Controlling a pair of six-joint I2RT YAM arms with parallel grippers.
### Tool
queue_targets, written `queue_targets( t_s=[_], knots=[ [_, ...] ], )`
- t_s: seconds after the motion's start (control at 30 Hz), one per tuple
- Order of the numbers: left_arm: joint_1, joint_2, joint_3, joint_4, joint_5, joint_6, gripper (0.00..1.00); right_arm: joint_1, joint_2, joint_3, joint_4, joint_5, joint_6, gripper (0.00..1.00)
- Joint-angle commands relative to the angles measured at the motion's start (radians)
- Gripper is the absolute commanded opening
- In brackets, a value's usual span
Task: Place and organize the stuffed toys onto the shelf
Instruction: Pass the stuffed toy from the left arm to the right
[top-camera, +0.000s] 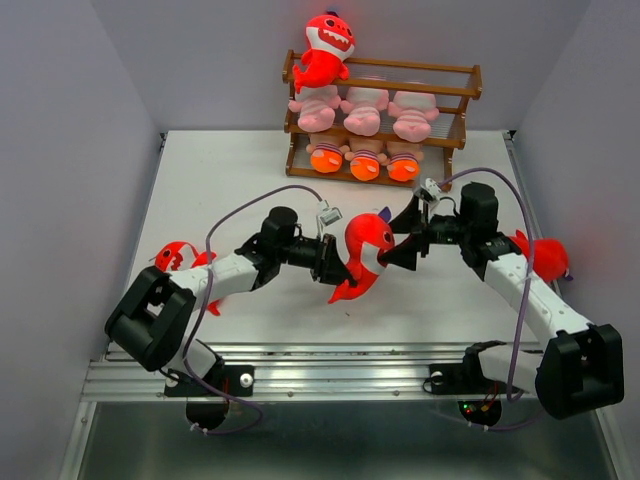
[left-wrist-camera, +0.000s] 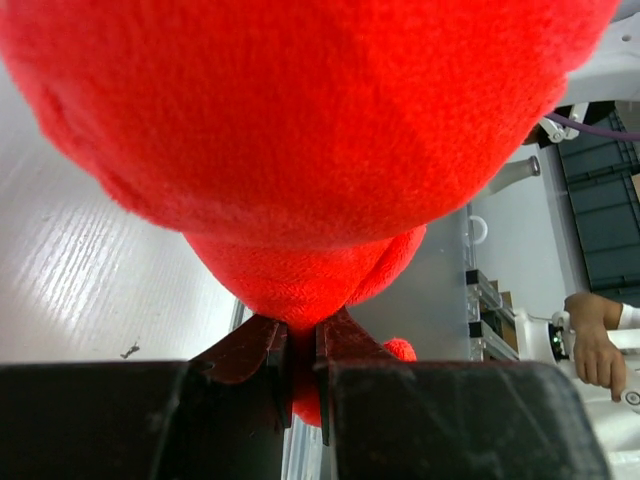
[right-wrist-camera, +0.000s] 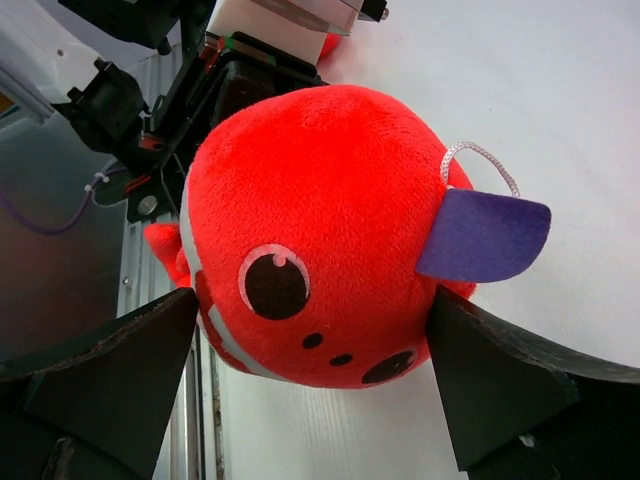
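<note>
While the left gripper (left-wrist-camera: 300, 365) is pinched on a thin fold at the tail end of a red shark (top-camera: 365, 242) and holds it over the middle of the table (top-camera: 250, 170), the right gripper (right-wrist-camera: 315, 295) stands spread wide, one finger on each side of the shark's head. Whether its pads already touch the plush is hard to tell from the wrist view.

This looks like a hand-over. The right jaws would do best to close across the fullest part of the round head, below the fin (right-wrist-camera: 485, 235) and clear of the cord loop (right-wrist-camera: 480, 160). The left should let go only once that grip is firm. The stuffing is soft and will give, so a deep squeeze is wise.

The shark's body is short, fuzzy pile, its fin flat purple felt and its eye stitched. The shelf (top-camera: 470, 75) is brown wood with thin rails. Its top level holds one shark (top-camera: 325, 50) at the left end, with room beside it.
</note>
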Motion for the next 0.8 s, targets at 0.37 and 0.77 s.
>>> queue_targets(
  t_s=[0.37, 0.77],
  knots=[
    [-0.01, -0.029, 0.078, 0.078, -0.078, -0.045, 0.56, 0.005, -0.01, 0.009, 0.042, -0.008, 0.031, 0.01],
    [-0.012, -0.406, 0.087, -0.247, -0.674, 0.203, 0.99, 0.005, -0.006, 0.02, 0.021, 0.35, 0.07, 0.01]
  ],
)
